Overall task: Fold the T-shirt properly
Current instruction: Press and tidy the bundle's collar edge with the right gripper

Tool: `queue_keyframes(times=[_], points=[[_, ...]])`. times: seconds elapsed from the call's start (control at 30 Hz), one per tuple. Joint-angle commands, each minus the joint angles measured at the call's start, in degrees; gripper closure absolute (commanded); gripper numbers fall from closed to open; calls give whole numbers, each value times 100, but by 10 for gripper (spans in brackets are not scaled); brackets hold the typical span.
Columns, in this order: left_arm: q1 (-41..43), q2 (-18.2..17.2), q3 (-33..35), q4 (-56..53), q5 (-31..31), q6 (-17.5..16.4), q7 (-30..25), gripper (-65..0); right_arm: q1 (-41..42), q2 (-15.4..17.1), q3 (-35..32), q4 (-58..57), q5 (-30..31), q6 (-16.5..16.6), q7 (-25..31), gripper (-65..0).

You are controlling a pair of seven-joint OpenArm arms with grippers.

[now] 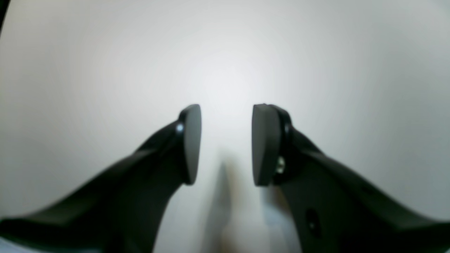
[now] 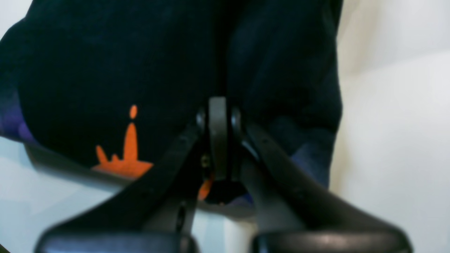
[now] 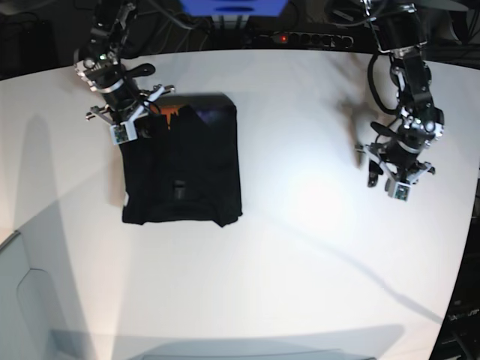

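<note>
Black cotton T-shirt [image 3: 182, 166] lies mostly folded into a rectangle on the white counter [image 3: 315, 247], its collar edge pinched by the right hand [image 2: 219, 140], left hand [image 1: 226, 144] spread empty well apart, leaving probably a last fold.

The base view looked down from overhead on the whole table [image 3: 300, 247], while each wrist camera peered closely past its own gripper, sharing that tabletop.
</note>
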Motion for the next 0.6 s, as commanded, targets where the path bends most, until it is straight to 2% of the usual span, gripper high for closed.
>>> queue_keyframes(times=[0.0, 0.13, 0.23, 0.43, 0.57], points=[[-40, -82, -31, 114, -50, 17, -107, -234, -30, 6, 21, 197, 105, -3, 61, 0], [30, -82, -31, 175, -67, 17, -107, -234, -180, 6, -14, 874, 597, -3, 61, 0], [83, -82, -31, 289, -58, 17, -107, -234, -426, 6, -462, 1260, 896, -3, 61, 0], [144, -82, -31, 492, -32, 17, -99, -234, -927, 6, -1886, 1199, 887, -3, 61, 0], [258, -82, -31, 544, -32, 17, -99, -234, -936, 6, -2255, 1032, 720, -3, 61, 0]])
